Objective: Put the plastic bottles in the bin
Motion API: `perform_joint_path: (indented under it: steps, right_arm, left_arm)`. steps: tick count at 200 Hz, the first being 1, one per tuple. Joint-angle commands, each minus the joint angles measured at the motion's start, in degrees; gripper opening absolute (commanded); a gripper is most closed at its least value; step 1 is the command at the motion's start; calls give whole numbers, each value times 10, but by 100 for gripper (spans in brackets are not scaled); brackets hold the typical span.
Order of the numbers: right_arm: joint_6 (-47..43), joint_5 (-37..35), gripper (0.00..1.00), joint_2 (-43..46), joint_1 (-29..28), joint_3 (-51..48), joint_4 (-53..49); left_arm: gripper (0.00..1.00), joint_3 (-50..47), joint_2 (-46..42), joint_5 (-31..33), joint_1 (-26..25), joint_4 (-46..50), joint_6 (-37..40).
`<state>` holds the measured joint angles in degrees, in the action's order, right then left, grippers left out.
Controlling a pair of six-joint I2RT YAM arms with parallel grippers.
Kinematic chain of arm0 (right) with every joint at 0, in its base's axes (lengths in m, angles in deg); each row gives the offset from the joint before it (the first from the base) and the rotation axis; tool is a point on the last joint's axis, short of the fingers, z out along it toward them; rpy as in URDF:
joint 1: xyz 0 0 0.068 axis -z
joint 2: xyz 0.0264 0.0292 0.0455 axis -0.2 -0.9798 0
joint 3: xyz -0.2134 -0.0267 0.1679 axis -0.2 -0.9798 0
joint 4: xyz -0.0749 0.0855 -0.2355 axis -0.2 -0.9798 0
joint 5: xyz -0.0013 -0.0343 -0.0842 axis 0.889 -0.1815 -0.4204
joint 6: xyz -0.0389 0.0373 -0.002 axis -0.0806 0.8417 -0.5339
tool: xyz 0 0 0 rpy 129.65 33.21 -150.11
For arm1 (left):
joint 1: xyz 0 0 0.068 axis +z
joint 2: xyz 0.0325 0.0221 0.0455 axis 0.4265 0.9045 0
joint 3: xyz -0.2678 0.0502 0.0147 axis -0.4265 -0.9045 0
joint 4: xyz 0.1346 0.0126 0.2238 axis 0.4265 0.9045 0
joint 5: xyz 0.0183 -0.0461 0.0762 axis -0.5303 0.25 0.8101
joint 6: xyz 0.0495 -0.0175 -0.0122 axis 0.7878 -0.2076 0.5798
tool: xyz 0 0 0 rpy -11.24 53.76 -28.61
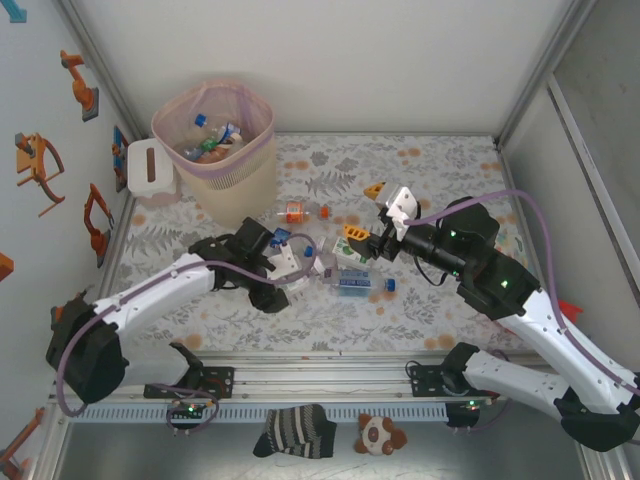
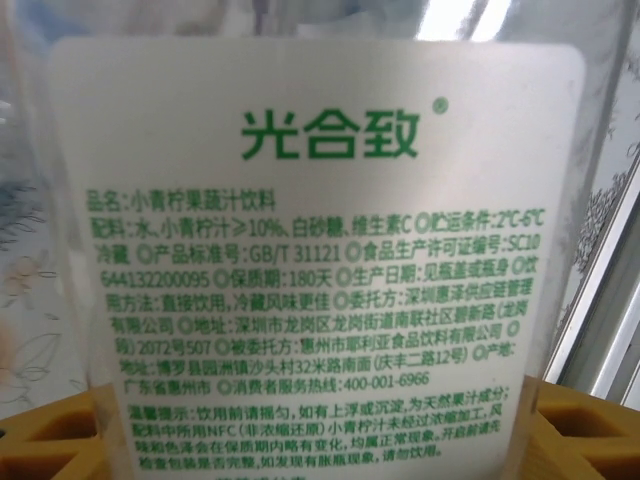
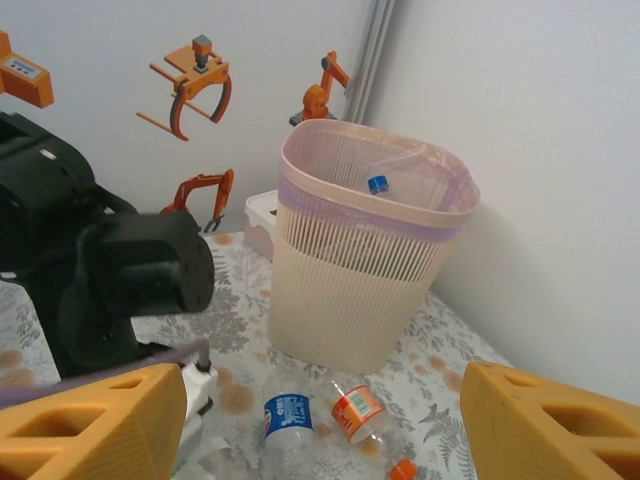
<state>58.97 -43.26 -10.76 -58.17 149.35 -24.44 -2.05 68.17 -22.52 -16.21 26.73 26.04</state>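
The beige bin (image 1: 225, 165) with its pink liner stands at the far left and holds several bottles; it also rises ahead in the right wrist view as the bin (image 3: 360, 270). My left gripper (image 1: 297, 262) is shut on a clear bottle with a white, green-printed label (image 2: 320, 250), low over the table's middle. The label sits between the yellow fingers (image 2: 45, 440). My right gripper (image 1: 365, 210) hangs open and holds nothing, right of the middle. An orange-labelled bottle (image 1: 295, 212) (image 3: 358, 412) and a blue-labelled bottle (image 3: 290, 415) lie before the bin. Another blue-labelled bottle (image 1: 352, 283) lies in the middle of the table.
A small white box (image 1: 148, 168) stands left of the bin against the wall. White walls close in the table at the back and on both sides. A striped sock (image 1: 295, 430) and a small plush toy (image 1: 380, 435) lie beyond the near rail.
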Motion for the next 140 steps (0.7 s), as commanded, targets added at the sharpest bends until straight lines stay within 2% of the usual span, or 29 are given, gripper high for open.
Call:
perform_joint_path:
  steps: [1, 31, 53, 73, 105, 127, 140]
  right_arm:
    - [1, -15, 72, 11, 0, 5, 27]
    - [0, -15, 72, 8, 0, 11, 27]
    - [0, -14, 72, 8, 0, 14, 25]
    - [0, -14, 72, 8, 0, 17, 25]
    - [0, -14, 72, 10, 0, 18, 23]
    - [1, -15, 72, 12, 0, 19, 21]
    - [0, -15, 72, 13, 0, 20, 20]
  left_arm:
    - [48, -3, -48, -37, 22, -14, -13]
    - [45, -8, -110, -26, 45, -46, -32]
    - [46, 7, -134, 22, 64, -67, -72]
    - [43, 47, -129, 28, 96, -50, -99]
    - [43, 125, -106, 60, 117, -17, -118]
    - [43, 185, -82, 90, 130, 5, -131]
    - [43, 217, -69, 128, 135, 6, -138]
